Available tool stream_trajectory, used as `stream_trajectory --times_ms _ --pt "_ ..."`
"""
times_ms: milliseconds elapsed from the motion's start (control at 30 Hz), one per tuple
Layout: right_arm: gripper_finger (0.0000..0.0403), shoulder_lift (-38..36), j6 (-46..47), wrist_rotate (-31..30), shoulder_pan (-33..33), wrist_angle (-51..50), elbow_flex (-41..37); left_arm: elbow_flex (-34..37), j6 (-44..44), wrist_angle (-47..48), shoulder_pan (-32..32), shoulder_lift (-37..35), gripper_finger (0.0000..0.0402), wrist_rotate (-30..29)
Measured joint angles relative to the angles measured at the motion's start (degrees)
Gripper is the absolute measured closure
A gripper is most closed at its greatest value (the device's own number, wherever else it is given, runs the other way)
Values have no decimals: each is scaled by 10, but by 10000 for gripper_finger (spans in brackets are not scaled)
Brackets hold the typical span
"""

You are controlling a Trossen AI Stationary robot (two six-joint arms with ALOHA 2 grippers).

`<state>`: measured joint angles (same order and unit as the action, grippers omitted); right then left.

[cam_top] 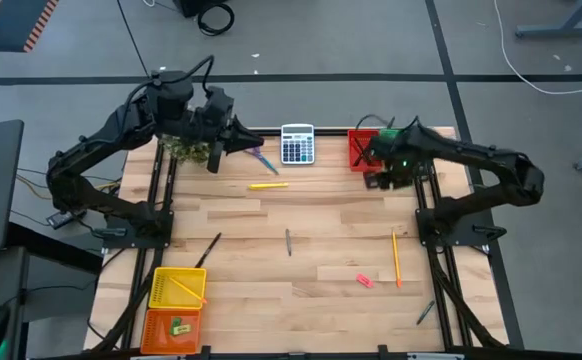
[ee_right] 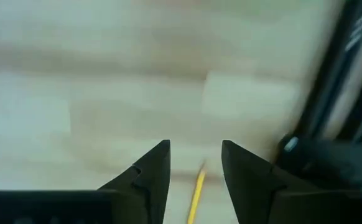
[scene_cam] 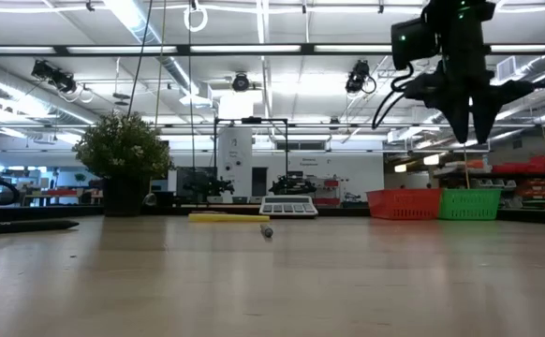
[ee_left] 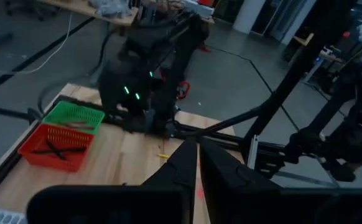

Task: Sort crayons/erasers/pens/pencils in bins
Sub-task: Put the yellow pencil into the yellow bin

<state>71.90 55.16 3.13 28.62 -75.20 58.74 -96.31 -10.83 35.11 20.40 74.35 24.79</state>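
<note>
My right gripper (ee_right: 195, 165) fingers apart, empty, above pencil (ee_right: 197, 193) on counter (ee_right: 106, 93). Left gripper (ee_left: 198, 163) fingers together. Pencil light, stiff, rolls easily; I'd pinch mid-shaft.

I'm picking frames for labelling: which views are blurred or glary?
Right wrist view: smeared table, the pencil between the open right gripper soft. Low view: glaring ceiling lights, dark silhouettes. Left wrist view: dim, shut left gripper soft. High view: even, sharp.
</note>
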Motion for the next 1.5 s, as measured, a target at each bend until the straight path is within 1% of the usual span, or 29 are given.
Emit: stream_trajectory --times_ms 167,333,500,733,900,1067,1267,1367,1500 --pt "253 1 106 32 -123 2 -21 0 3 6 0 -1 376 1" --pt "254 1 216 91 -240 9 -59 0 3 11 0 9 367 1" --pt "254 1 322 130 -345 59 -99 0 28 17 -1 15 368 3" --pt "254 2 482 133 -467 142 -125 0 27 21 -1 25 376 4" --pt "254 4 586 123 -553 173 -130 0 26 24 -1 27 372 5" --pt "254 11 662 114 -619 186 -130 0 26 24 -1 27 366 5" --pt "254 35 722 106 -674 242 -130 0 26 24 -1 26 370 5" --pt "254 52 741 102 -694 257 -130 0 25 24 -1 26 374 5" --pt "254 78 744 92 -710 276 -130 0 25 24 -1 26 376 5"
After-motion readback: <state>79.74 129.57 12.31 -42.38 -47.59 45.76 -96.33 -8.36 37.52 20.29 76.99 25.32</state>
